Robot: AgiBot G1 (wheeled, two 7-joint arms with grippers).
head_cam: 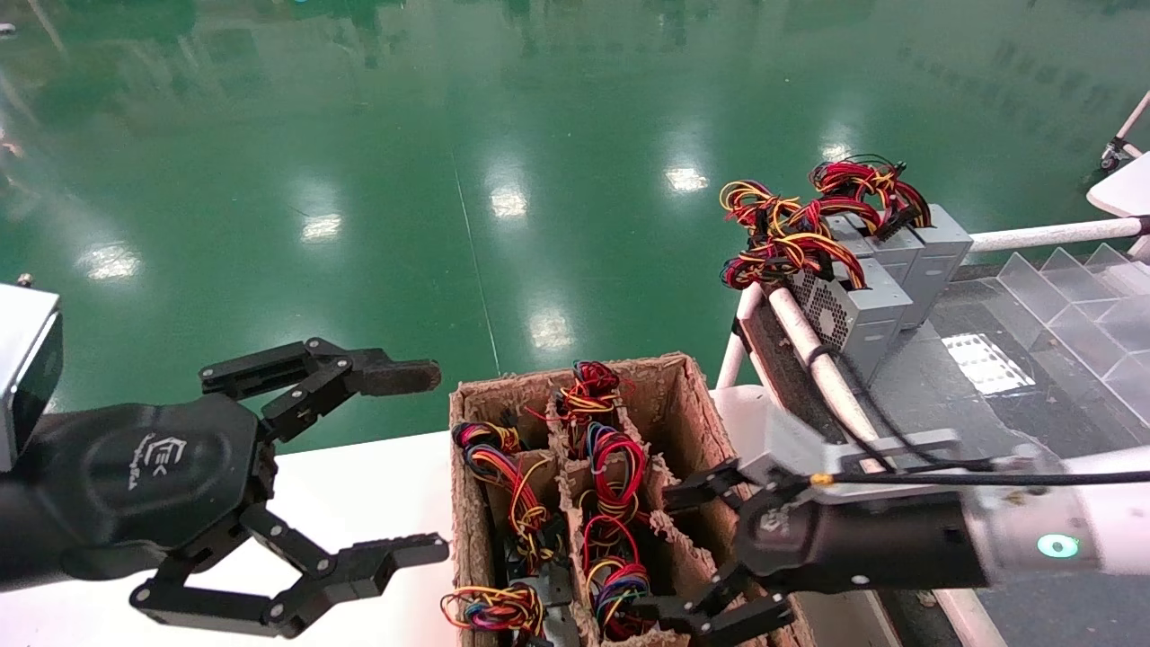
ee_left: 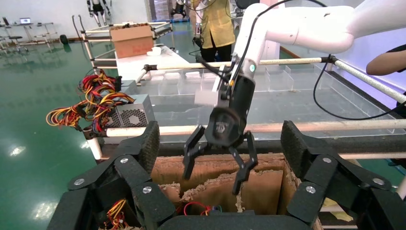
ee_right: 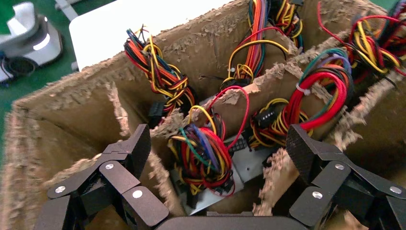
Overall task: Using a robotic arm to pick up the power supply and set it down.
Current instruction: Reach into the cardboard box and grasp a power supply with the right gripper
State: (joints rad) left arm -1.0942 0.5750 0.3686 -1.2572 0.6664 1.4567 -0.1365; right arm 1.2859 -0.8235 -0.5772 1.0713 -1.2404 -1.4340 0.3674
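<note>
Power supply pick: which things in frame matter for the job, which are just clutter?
In play:
- right black two-finger gripper, open, above the box
- grey metal power supply with red, yellow and blue wire bundle
- torn cardboard divider box

Lying about:
- left black gripper, open, beside the box
- grey supplies on the rack

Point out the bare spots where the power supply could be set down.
Free: the grey shelf between the stacked grey boxes and the clear dividers. Crowded: the cardboard box, wire bundles filling some of its cells, with the open right claw above it.
</note>
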